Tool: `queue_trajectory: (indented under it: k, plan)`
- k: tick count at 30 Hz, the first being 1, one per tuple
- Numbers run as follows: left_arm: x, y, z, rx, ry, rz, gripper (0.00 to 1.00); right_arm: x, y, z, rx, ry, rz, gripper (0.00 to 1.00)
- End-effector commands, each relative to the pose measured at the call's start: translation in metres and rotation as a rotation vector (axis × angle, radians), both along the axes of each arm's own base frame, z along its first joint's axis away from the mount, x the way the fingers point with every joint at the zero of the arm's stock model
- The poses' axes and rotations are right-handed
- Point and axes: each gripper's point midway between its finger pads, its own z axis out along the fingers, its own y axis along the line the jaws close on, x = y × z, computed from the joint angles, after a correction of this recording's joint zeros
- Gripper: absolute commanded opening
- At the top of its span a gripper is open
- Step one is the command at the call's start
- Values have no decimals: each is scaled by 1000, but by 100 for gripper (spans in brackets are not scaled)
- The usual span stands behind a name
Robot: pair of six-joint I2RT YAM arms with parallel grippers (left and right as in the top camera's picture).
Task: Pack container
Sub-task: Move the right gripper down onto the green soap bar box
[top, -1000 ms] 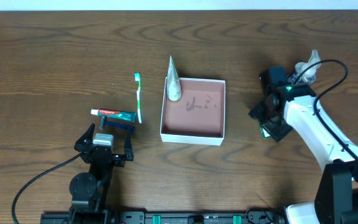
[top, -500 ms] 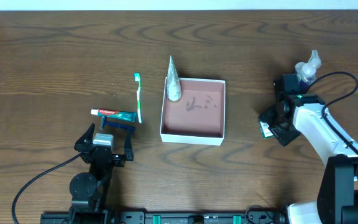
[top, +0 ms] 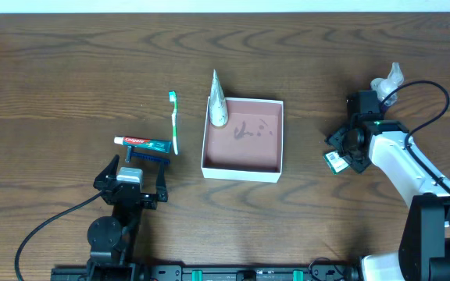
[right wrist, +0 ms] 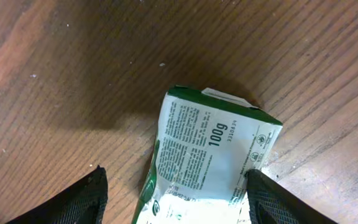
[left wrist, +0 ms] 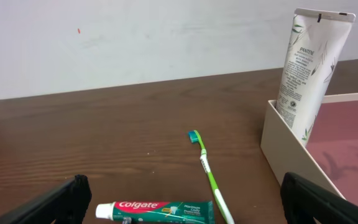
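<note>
The right arm has a white shell and black wrist; the left arm is black throughout.

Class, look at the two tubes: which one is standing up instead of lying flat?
The white tube standing in the corner of the container. The Colgate tube lies flat on the wood beside the toothbrush.

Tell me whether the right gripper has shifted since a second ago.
Yes. In the overhead view, the right gripper has moved rightward, farther from the container.
</note>
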Motion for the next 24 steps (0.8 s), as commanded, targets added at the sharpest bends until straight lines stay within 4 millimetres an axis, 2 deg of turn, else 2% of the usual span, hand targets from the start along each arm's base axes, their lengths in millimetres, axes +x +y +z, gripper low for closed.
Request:
queue_trajectory:
  k: [1,9,13,19,24]
  plan:
    - [0,-1,-17,14,42,-8,98,-3,-6,-7,-24,26,9,68]
    - [0,-1,-17,14,42,-8,98,-6,-5,-22,-27,74,53,62]
    - [0,-1,-17,14,42,-8,98,-8,-3,-27,-16,92,79,55]
    - [0,-1,-17,14,42,-8,98,-10,-3,-29,-29,109,145,51]
    - [0,-1,-17,14,42,-8,98,-10,-2,-30,-40,116,208,42]
